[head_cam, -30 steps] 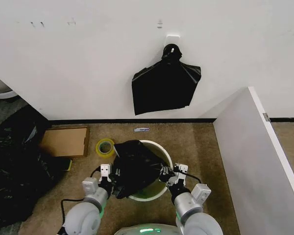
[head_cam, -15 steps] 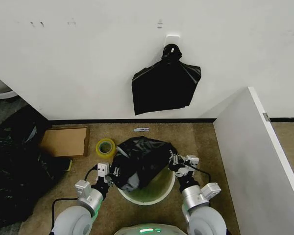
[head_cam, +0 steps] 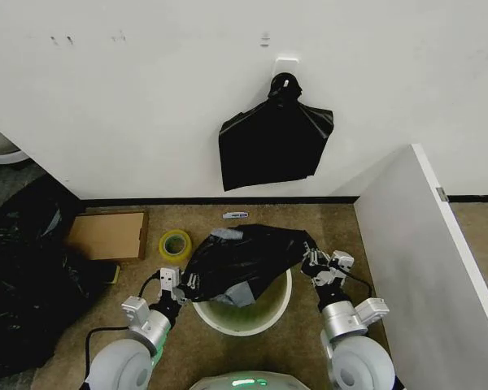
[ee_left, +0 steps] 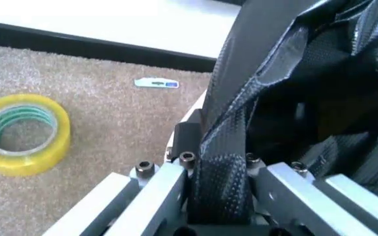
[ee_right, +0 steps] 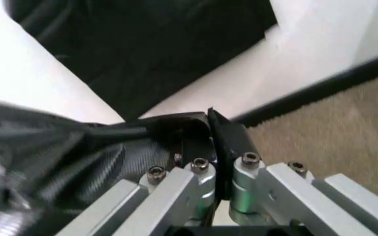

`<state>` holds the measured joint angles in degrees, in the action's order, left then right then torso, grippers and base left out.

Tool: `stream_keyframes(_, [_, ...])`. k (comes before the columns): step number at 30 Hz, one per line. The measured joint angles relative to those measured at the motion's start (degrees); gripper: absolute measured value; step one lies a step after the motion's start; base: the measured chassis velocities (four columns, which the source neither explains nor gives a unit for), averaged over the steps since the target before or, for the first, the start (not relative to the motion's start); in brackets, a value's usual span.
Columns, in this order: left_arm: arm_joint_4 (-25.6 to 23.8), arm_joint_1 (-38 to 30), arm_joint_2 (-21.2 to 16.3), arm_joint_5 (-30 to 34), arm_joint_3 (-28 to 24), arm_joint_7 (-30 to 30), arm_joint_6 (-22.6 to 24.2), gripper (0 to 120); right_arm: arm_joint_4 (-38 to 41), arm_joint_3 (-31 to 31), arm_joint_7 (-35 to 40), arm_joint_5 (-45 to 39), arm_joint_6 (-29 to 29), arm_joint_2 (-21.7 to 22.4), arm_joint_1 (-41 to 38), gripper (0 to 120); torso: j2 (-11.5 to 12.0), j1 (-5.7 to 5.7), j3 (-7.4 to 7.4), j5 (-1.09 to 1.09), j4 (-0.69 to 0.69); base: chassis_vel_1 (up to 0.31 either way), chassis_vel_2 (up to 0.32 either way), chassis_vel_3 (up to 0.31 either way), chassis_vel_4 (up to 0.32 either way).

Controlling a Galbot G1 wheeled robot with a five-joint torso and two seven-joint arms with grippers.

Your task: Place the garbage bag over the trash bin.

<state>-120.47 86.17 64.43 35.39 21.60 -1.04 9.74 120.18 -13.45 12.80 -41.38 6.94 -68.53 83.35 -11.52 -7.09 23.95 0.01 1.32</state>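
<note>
Bag stretched across the bucket

Garbage bag (head_cam: 244, 262) hangs taut between both grippers, its long axis running side to side above the trash bin (head_cam: 242, 315). Left gripper (head_cam: 181, 283) pinches one edge at the bin's left rim; right gripper (head_cam: 313, 264) pinches the other, beyond the right rim. Bin's near rim lies uncovered.

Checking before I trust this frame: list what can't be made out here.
- Head view: the far rim of the trash bin, covered by the garbage bag.
- Left wrist view: the left hand fingertips, wrapped in bag plastic.
- Right wrist view: how much bag the right hand pinches, blurred.
</note>
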Motion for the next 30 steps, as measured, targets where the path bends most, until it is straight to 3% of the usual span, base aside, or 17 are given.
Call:
stream_keyframes(6, [-1.0, -0.45, 0.49, 2.21, 0.28, 0.17, 0.06, 1, -0.44, -0.39, -0.97, -5.15, -0.65, -0.07, 0.06, 0, 0.0, 0.0, 0.0, 0.0, 0.0, 0.0, 0.0, 0.0, 0.0])
stream_keyframes(13, [-0.07, -3.28, 1.4, 5.54, 2.25, 1.24, 0.13, 1, -1.51, 0.56, -7.19, -8.58, 2.58, 0.01, 0.61, 0, 0.0, 0.0, 0.0, -0.01, 0.0, 0.0, 0.0, 0.0, 0.0])
stream_keyframes(30, [-2.11, -7.45, 2.03, 13.59, 6.83, 3.04, 3.01, 1, -16.2, 2.67, -32.77, -8.36, 12.77, -0.22, -4.08, 0, 0.0, 0.0, 0.0, -0.01, 0.01, 0.0, 0.0, 0.0, 0.0])
